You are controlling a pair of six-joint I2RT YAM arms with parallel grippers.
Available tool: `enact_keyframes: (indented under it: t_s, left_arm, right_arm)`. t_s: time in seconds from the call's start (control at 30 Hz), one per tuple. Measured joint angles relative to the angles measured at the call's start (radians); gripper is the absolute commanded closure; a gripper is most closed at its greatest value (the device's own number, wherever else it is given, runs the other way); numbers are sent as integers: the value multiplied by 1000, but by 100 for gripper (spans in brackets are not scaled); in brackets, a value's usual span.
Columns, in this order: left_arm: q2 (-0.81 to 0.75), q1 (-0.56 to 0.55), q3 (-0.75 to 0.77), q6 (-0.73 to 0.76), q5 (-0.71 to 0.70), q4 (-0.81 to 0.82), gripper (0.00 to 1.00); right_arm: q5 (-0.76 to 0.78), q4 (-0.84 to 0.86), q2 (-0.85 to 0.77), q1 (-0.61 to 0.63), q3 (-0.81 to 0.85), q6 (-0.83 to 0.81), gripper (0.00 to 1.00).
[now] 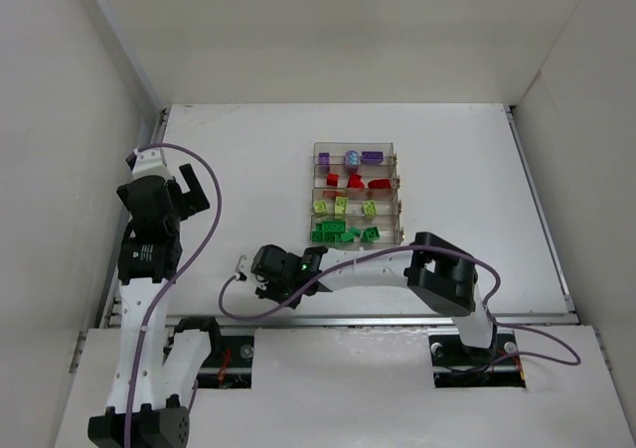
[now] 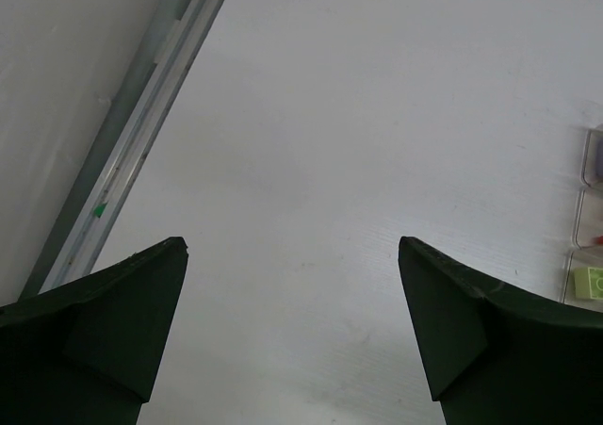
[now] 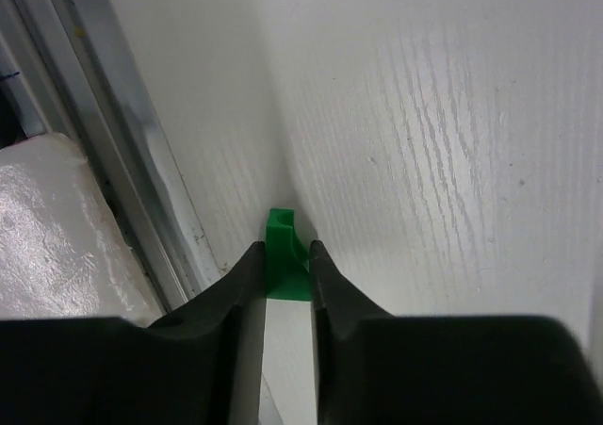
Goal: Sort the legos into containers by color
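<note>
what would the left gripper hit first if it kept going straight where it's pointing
Most likely the bare table: nothing lies ahead of the open left gripper. The tray sits off to the right of that line, though depth is unclear.

No text, label, brand, number or sign can be read in any view. The desk [image 1: 238, 170], the tray [image 1: 398, 200] and the bricks [image 1: 355, 181] all show plain surfaces without any writing.

White table [image 1: 238, 170]: divided tray [image 1: 398, 202], green brick [image 3: 283, 255].
</note>
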Motion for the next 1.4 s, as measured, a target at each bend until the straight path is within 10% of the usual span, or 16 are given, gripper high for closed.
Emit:
enact_keyframes:
  t_s: [0.03,0.37,0.67,1.0,1.2,1.4]
  left_arm:
    - [0,1,0,0,3,0,7]
    - [0,2,-3,0,11,0,7]
    - [0,4,-4,0,60,1,7]
    - [2,4,-19,2,90,8,7]
    - [2,4,-19,2,105,8,7]
    - [2,4,-19,2,109,8,7]
  right_arm:
    - [5,1,0,0,0,2,100]
    - [94,-2,-86,-47,-14,106,100]
    - [234,-2,-438,-517,-139,322,100]
    - [196,-83,-599,-700,-453,462,100]
    - [172,-70,-638,-715,-452,482,41]
    - [169,-122,-645,-719,-397,468,5]
